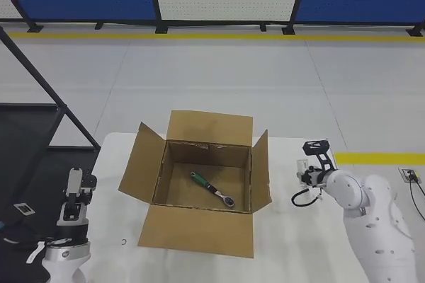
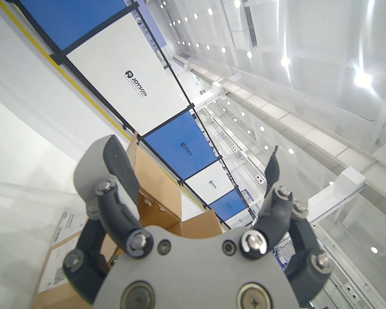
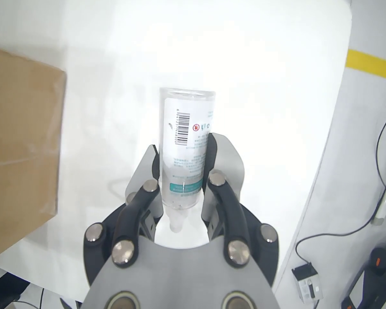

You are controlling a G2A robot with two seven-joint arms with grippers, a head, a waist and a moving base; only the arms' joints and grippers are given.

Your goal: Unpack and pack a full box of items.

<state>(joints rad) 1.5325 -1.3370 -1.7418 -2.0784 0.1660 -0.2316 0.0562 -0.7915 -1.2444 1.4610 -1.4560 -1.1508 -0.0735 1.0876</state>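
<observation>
Open box (image 1: 198, 230) holds 1 tool (image 1: 212, 189), probably a ratchet; right gripper (image 3: 184, 144) clamps a bottle (image 3: 186, 120), left gripper (image 2: 193, 149) spread.

An open brown cardboard box (image 1: 198, 230) sits in the middle of a white table (image 1: 290, 233), its mouth free to reach from above. Both side flaps stand raised. The right flap rises between the box's inside and the right gripper (image 3: 184, 146), which clasps a clear plastic bottle (image 3: 186, 120). Inside, a green-handled ratchet wrench (image 1: 212, 189) lies diagonally, with box floor showing all around it.
</observation>
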